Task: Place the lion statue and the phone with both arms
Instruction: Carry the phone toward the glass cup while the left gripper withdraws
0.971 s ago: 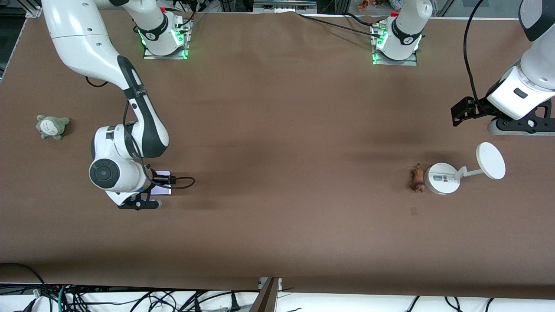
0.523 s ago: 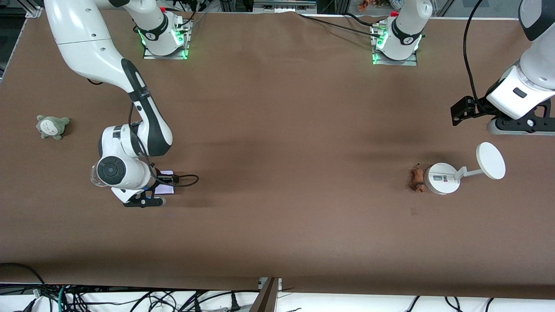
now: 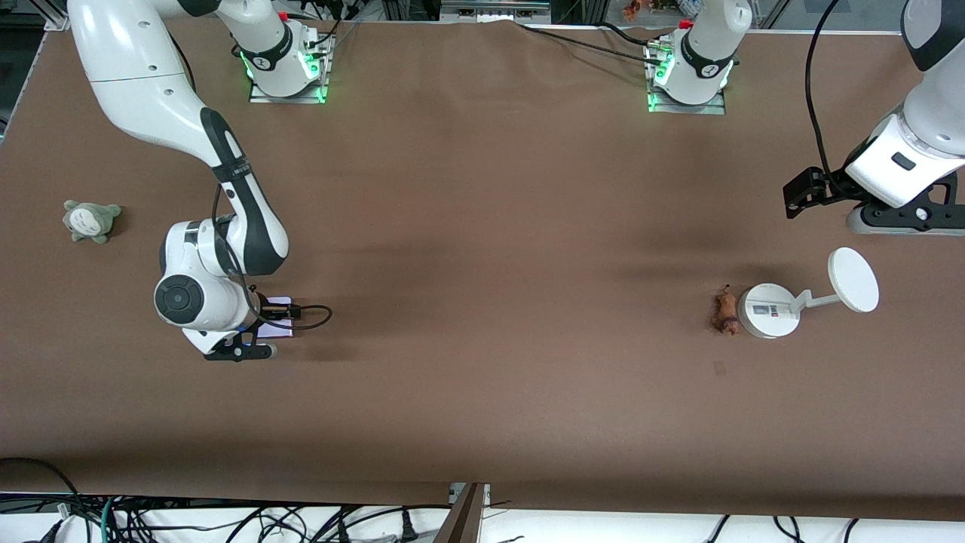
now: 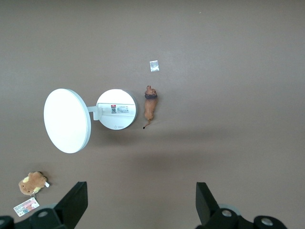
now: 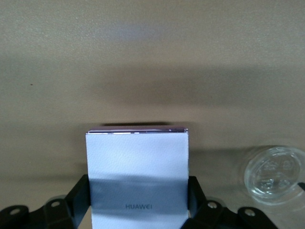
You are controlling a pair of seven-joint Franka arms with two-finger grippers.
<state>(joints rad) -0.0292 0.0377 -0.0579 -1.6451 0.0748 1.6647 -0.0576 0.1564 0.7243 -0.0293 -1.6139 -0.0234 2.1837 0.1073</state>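
Note:
The phone (image 3: 277, 320), a pale lavender-white slab, is gripped by its sides in my right gripper (image 3: 256, 335) low over the table toward the right arm's end. In the right wrist view the phone (image 5: 138, 167) fills the gap between the fingers (image 5: 78, 195), and my right gripper (image 5: 138, 198) is shut on it. The lion statue (image 3: 726, 313) lies on the table against the white stand's base; it also shows in the left wrist view (image 4: 151, 107). My left gripper (image 3: 897, 217) hangs open and empty over the table at the left arm's end, and its open gap shows in the left wrist view (image 4: 140, 205).
A white stand (image 3: 769, 310) with a disc (image 3: 853, 279) stands beside the lion. A grey-green plush (image 3: 90, 220) lies at the right arm's end. A brown plush with a tag (image 4: 32, 182) and a small white scrap (image 4: 154, 66) lie near the stand. A clear plastic lid (image 5: 274, 174) lies beside the phone.
My right gripper, with the phone in it, shifted a little toward the left arm's end and then came back. The left arm has not moved.

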